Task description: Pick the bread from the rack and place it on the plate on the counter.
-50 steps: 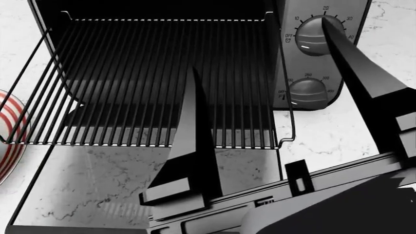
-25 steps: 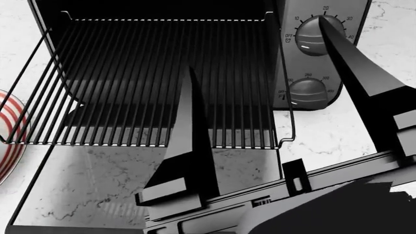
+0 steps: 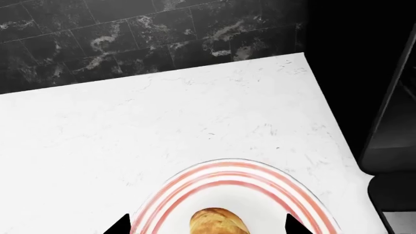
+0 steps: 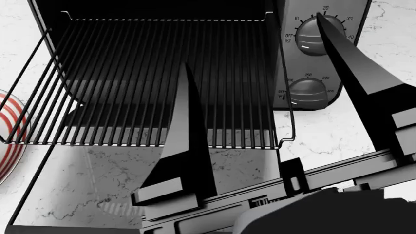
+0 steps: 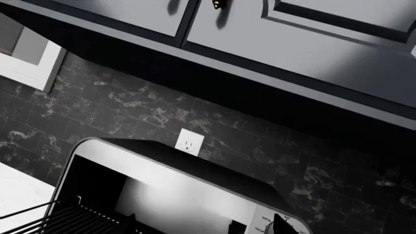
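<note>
Bread (image 3: 217,222): sits on the plate (image 3: 260,178), near plate centre, at the very edge of the L wrist view; only its far part shows. Golden-brown, crusty top. Not on the rack.
Plate: round, red/white rings, pale centre; rests on the counter (image 3: 162,122). A sliver of it (image 4: 8,141) also shows at the left edge of the head view, just beside the rack's left side.
Counter: white marble look w/ faint grey veins; runs back to a dark tiled wall (image 3: 130,39).
Rack (image 4: 156,83): thin parallel bars, raised wire edge, pulled out of the toaster oven (image 5: 175,185) above the open glass door (image 4: 97,185). Nothing on the bars.
Oven knobs: two, upper (image 4: 311,36) and lower (image 4: 305,92), on the panel to the right of the rack.
L gripper (image 3: 206,225): over the plate, two dark fingertips (image 3: 120,226) either side of the bread, clear gaps between tips and roll, so spread apart and not gripping.
R gripper (image 4: 254,63): big in the head view, over the rack/oven front; one finger (image 4: 188,131) across the bars, the other over the upper knob; wide apart, holding nothing.
R wrist view: faces the oven top, a wall outlet (image 5: 190,141), dark tile and cabinets (image 5: 273,44) above.
</note>
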### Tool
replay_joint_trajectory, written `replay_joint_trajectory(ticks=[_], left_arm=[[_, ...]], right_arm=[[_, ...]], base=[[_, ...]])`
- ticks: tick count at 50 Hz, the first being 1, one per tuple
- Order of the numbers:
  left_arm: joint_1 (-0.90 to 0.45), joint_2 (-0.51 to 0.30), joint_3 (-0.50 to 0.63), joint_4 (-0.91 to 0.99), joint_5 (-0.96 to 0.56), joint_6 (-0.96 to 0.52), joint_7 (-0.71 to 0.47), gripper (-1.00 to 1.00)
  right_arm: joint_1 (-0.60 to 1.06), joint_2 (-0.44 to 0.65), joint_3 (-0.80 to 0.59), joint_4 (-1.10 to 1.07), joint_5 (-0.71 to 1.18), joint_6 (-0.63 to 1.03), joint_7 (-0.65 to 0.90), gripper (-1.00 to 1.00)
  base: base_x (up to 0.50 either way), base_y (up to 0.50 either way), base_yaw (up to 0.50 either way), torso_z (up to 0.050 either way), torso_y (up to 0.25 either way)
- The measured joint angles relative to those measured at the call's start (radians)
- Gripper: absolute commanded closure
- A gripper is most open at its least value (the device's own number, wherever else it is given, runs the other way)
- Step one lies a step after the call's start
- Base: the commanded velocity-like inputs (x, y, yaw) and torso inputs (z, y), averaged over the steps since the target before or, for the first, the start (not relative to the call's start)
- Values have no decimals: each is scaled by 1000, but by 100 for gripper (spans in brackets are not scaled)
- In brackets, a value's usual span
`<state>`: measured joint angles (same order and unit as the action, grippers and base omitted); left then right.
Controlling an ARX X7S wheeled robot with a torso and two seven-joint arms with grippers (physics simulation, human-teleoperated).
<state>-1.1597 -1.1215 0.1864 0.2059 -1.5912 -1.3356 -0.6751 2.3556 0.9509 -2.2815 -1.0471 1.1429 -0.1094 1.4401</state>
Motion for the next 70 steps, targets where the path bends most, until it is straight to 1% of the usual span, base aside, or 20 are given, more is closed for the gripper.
replay_joint_trajectory(ticks=[21, 37, 48, 59, 70], left_arm=[[-45, -68, -28, 74, -147, -18, -91, -100], [-147, -141, 15, 143, -396, -6, -273, -100], [-215, -180, 37, 189, -504, 1, -349, -100], [-193, -235, 4, 244, -547, 33, -362, -100], [-82, -320, -109, 330, -593, 102, -360, -100]], right_arm=[[0, 1, 12, 0, 2, 4, -4, -100], [0, 8, 31, 0, 11, 13, -15, -100], [0, 10, 34, 0, 7, 13, -17, -100], [0, 5, 25, 0, -3, 6, -12, -100], [0, 3, 13, 0, -16, -2, -9, -100]], base=[[0, 0, 0, 0, 0], [0, 0, 0, 0, 0], [0, 0, 0, 0, 0], [0, 0, 0, 0, 0], [0, 0, 0, 0, 0]])
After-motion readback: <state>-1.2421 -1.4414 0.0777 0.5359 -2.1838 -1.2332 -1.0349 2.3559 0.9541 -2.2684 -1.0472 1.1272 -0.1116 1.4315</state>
